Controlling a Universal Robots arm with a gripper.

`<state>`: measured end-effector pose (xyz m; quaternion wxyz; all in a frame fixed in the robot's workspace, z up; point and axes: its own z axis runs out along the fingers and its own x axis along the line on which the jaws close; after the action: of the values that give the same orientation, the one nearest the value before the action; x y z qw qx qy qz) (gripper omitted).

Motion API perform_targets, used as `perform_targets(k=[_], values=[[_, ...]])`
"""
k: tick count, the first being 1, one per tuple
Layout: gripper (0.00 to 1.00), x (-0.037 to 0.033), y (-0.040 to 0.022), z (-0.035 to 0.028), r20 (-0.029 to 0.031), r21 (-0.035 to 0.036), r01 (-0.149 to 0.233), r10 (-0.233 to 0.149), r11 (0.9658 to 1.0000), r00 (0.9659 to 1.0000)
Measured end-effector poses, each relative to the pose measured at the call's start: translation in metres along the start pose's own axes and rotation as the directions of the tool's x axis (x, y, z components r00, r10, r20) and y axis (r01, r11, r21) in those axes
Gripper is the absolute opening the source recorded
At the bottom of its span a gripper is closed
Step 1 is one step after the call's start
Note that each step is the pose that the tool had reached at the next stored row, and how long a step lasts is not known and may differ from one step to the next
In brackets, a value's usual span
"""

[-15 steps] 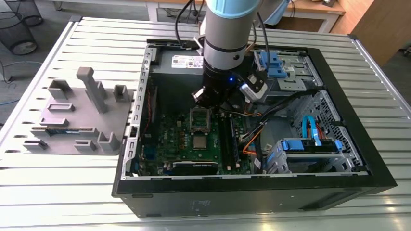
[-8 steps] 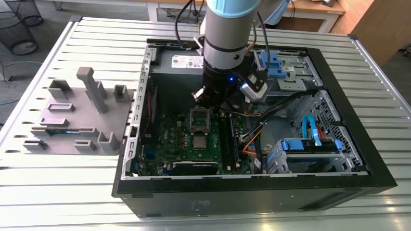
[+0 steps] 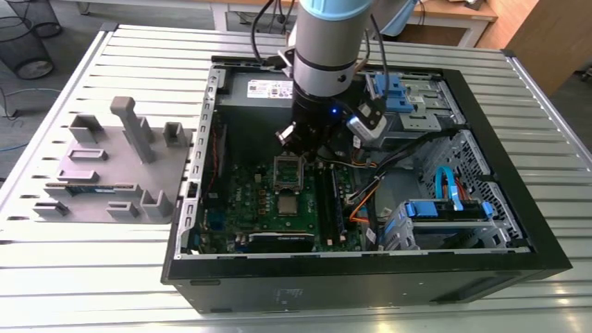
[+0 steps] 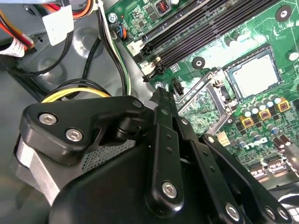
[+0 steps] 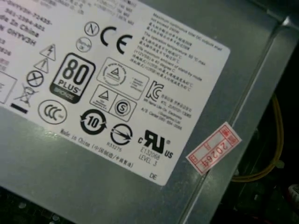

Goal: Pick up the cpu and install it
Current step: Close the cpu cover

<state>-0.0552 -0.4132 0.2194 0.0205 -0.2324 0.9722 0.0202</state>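
A ribbed metal bench [image 3: 93, 291] carries an open black case [image 3: 370, 277], a boxy steel shell. Inside the case a green board [image 3: 240, 215] lies flat, studded with small parts. At the middle of the case the cpu [image 3: 288, 203], a small square with a dull silver top, lies flat in the board's dark socket; the second wrist view shows it too [image 4: 254, 77]. Just behind it a thin hinged metal frame [image 3: 288, 170] stands flipped open. The black gripper [image 3: 303, 142] hangs over that frame, apart from the cpu; it is clenched shut on nothing. At the case's far wall sits a smooth grey power supply [image 3: 254, 90] with a white label
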Motion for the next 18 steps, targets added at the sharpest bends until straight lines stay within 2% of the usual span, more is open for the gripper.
perform_targets(k=[7,11,15,18], values=[[0.11,0.0011,0.0005,-0.0002,-0.0016,-0.0029,0.066,-0.066,0.9978,0.9978],[0.11,0.0011,0.0004,-0.0001,-0.0016,-0.0031,0.070,-0.070,0.9975,0.9975],[0.11,0.0010,0.0005,-0.0045,-0.0018,-0.0033,0.075,-0.075,0.9972,0.9972],[0.11,0.0010,0.0006,-0.0053,-0.0018,-0.0037,0.081,-0.081,0.9967,0.9967]])
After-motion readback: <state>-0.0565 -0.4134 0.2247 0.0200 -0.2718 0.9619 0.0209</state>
